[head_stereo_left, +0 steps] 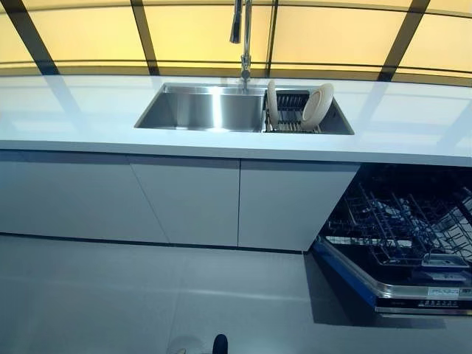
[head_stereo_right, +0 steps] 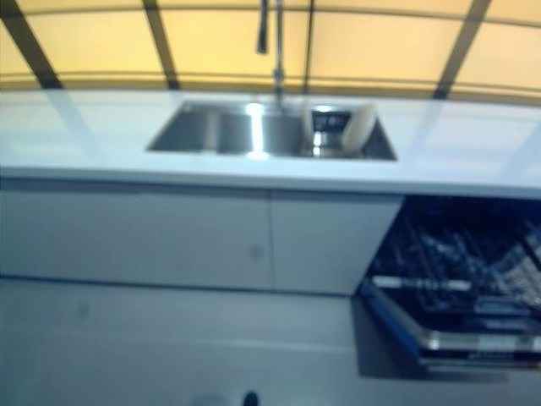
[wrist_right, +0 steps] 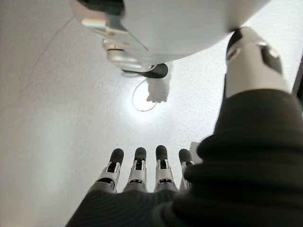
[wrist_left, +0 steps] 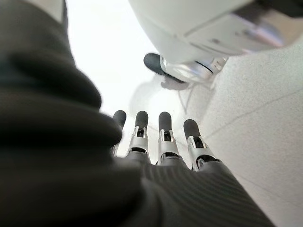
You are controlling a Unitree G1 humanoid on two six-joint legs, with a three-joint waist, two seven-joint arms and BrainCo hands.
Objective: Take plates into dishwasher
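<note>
Two white plates stand on edge in a dark rack (head_stereo_left: 291,118) in the right part of the steel sink (head_stereo_left: 206,110): one thin and upright (head_stereo_left: 272,102), one leaning to the right (head_stereo_left: 318,106). The dishwasher (head_stereo_left: 402,236) at the lower right is open, its lower wire rack (head_stereo_left: 398,228) pulled out over the door. Neither hand shows in the eye views. My left hand (wrist_left: 161,142) hangs over the floor with straight fingers and holds nothing. My right hand (wrist_right: 137,175) also points down at the floor, fingers straight and empty.
A white countertop (head_stereo_left: 81,110) runs the full width, with a tall faucet (head_stereo_left: 244,40) behind the sink. Pale cabinet doors (head_stereo_left: 184,199) fill the space below it, left of the dishwasher. Grey floor (head_stereo_left: 147,302) lies in front.
</note>
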